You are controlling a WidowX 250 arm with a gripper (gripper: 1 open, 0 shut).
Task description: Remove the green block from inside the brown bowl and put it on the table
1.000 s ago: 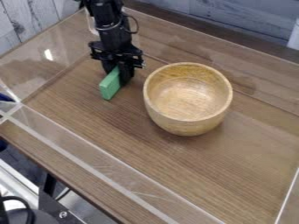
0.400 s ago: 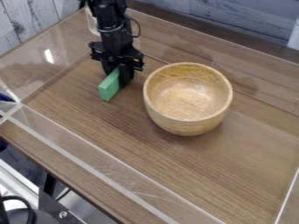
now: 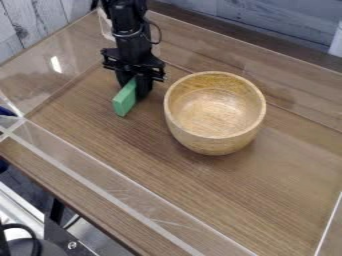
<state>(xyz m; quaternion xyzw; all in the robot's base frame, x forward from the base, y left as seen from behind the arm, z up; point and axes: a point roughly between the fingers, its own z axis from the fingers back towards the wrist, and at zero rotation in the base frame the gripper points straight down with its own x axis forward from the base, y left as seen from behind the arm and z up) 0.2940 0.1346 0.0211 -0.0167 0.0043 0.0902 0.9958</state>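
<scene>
The green block (image 3: 126,98) stands on the table (image 3: 120,160) to the left of the brown bowl (image 3: 215,111), leaning a little. My black gripper (image 3: 135,84) points straight down over the block's upper end, its fingers shut on it. The bowl is upright with nothing inside it.
Low clear acrylic walls (image 3: 80,190) run along the table's edges, the nearest one across the front left. A pale plank wall (image 3: 34,25) shows behind the table at the upper left.
</scene>
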